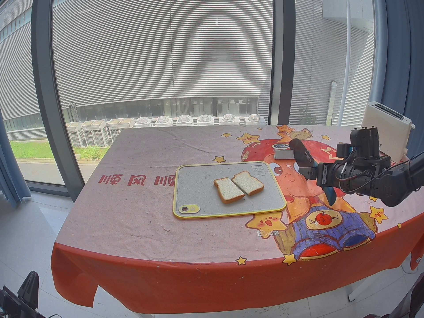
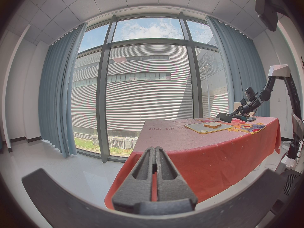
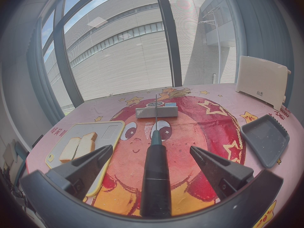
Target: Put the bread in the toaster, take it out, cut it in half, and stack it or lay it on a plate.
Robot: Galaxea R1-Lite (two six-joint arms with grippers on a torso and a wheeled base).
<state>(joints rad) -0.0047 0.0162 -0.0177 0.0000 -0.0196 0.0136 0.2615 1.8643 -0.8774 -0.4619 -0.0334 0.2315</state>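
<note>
- Wide-open jaws on the right gripper (image 3: 151, 148), one finger on either side of the knife (image 3: 155, 171) handle, with a clear gap to each and nothing clamped.
- Closed jaws on the left gripper (image 2: 154, 154), pads pressed together down to a thin slit, nothing held. Positioned low, off the table beyond its near left corner, well apart from all task items.
- Table (image 1: 132, 226) set against the window, covered by a pink cloth with an orange skirt and a cartoon print.
- White toaster (image 1: 388, 126) upright at the far right corner of the table, slots facing up.
- Grey cutting board (image 1: 198, 186) with a yellow rim, flat near the table centre, left of the right gripper.
- Dark grey rectangular plate (image 3: 266, 138) flat on the cloth near the toaster, right of the knife.
- Two bread pieces (image 1: 228, 189) lying flat and side by side, edges touching, on the right half of the cutting board.
- Knife with its dark handle toward the right wrist and its thin blade on edge, seated in the knife rest slot.
- Small grey knife rest (image 1: 284, 154) on the cloth just beyond the board's far right corner.
</note>
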